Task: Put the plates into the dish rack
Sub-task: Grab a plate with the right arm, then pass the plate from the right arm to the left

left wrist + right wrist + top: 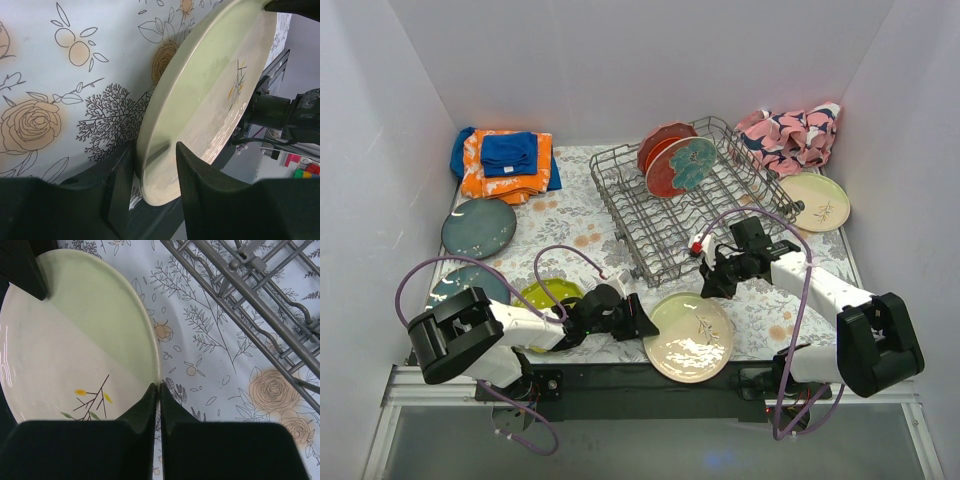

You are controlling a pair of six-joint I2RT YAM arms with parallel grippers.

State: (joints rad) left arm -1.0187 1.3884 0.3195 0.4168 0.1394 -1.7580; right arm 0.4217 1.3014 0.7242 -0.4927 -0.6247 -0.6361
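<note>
Your table (570, 225) carries a floral line-print sheet; plain white walls (620, 60) enclose it. Your left gripper (155, 150) is closing on the rim of the cream plate (690, 337), which lies at the near edge, apart from the dish rack (660, 262). Your right gripper (159, 390), fingers pressed together, holds the plate's rim.

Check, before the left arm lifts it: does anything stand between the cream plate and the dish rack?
Yes. The right gripper, shut, holds the far rim of the cream plate, between it and the near edge of the dish rack.
</note>
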